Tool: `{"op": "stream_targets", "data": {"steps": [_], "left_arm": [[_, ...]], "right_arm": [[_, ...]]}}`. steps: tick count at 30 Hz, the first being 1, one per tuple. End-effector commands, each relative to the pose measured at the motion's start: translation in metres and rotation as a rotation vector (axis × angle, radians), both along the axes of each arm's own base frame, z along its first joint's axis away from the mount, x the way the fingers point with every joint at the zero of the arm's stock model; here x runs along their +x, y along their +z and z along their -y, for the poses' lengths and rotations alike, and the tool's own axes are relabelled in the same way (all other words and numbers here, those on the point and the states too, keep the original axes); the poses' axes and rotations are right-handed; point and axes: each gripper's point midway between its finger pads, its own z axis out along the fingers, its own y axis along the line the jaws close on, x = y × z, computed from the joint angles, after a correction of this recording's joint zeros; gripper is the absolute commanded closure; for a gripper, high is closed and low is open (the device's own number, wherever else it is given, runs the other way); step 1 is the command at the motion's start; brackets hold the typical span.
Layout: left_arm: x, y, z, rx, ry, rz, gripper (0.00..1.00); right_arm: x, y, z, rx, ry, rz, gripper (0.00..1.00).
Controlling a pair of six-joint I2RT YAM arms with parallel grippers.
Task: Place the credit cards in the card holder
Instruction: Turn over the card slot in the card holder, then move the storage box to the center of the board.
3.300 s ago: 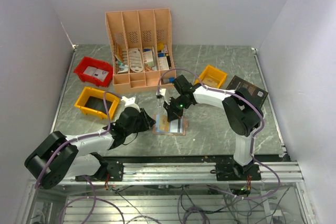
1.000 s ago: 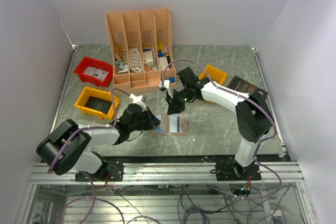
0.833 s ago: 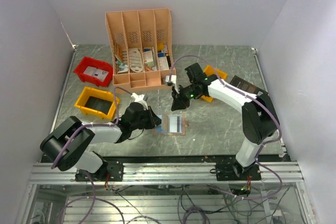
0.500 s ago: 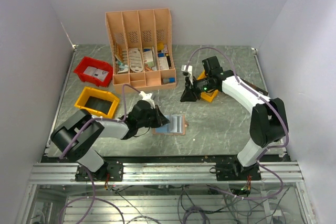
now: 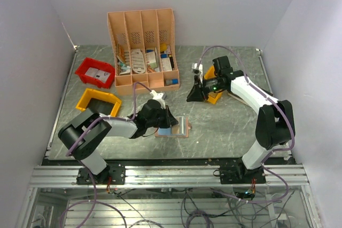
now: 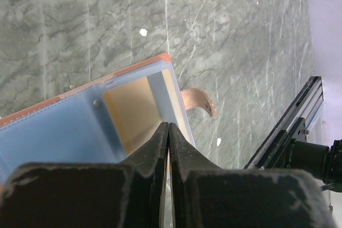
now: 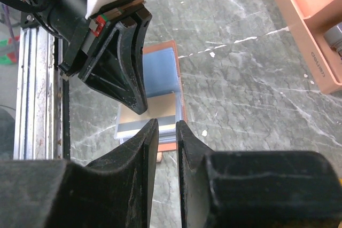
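Holder (image 5: 180, 127) lies open and flat on worktop (image 5: 224, 126), directly under left jaws. Its long axis runs left–right. Strap tab (image 6: 199, 102) curls out just past the jaw tips. Left arm (image 5: 120, 127) stretched low toward the right. Left jaws pressed together, tips down at tan pocket (image 6: 131, 113) beside blue clear panels (image 6: 59, 137). Card pinched or not: cannot tell. Yellow bin (image 5: 98, 103) left of left jaws. Right arm (image 5: 251, 92) raised, reaching in leftward. Right jaws slightly parted with nothing between, well apart from holder, aimed at it. Small yellow bin (image 5: 214, 99) just behind them. Red bin (image 5: 95, 72) farther left. Peach organiser (image 5: 141, 36) farthest, beyond both jaws, holding papers.
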Motion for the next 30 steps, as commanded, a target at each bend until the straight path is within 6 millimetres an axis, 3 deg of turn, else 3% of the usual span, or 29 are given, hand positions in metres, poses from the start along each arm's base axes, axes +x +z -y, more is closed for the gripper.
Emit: {"op": "stream_targets", "data": {"steps": [1,5,9,13,18,21,30], "left_arm": [[0.011,0.029,0.001,-0.006,0.007,0.112,0.87],[0.016,0.043,-0.008,0.0,0.045,0.167,0.86],[0.014,0.034,-0.015,0.045,0.048,0.15,0.87],[0.009,0.019,-0.028,0.093,0.082,0.118,0.88],[0.004,0.007,-0.052,0.145,0.151,0.097,0.89],[0.001,0.003,-0.053,0.132,0.152,0.09,0.89],[-0.004,-0.016,-0.046,0.129,0.116,0.056,0.89]], "right_arm": [[-0.007,0.012,0.006,0.054,0.015,0.001,0.8],[-0.004,0.012,0.01,0.061,0.003,0.007,0.79],[-0.013,0.003,0.01,0.052,0.037,-0.013,0.77],[-0.033,-0.025,-0.003,-0.016,0.132,-0.031,0.82],[-0.057,-0.064,-0.025,-0.148,0.269,-0.068,0.98],[-0.07,-0.085,-0.029,-0.22,0.329,-0.095,1.0],[-0.069,-0.125,-0.02,-0.372,0.306,-0.149,1.0]]}}
